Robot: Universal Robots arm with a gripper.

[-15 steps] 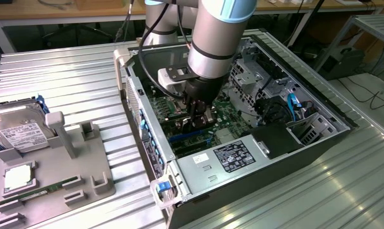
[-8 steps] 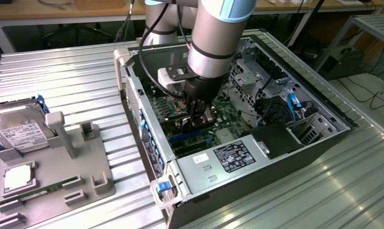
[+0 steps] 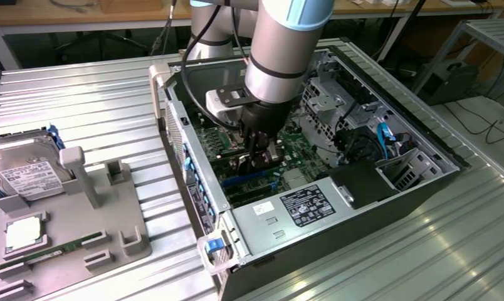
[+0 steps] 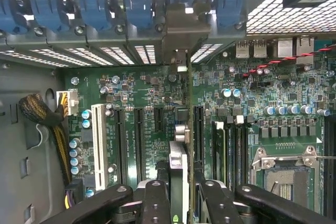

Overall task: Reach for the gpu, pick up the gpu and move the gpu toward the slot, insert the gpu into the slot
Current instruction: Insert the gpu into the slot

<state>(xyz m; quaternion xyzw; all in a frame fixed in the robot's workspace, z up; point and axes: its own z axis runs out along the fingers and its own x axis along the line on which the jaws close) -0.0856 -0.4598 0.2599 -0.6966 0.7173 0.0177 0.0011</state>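
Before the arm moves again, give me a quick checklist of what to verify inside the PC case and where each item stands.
1. Grip: the gripper has a finger on each side of the gpu. Ok.
2. Orientation: the gpu stands on edge above the motherboard. Ok.
3. Bracket end: the metal bracket points toward the case's rear openings. Ok.
4. Seating in the slot: the card's lower edge is hidden. Cannot tell.
5. Cables: the braided cable bundle lies well apart from the card. Ok.
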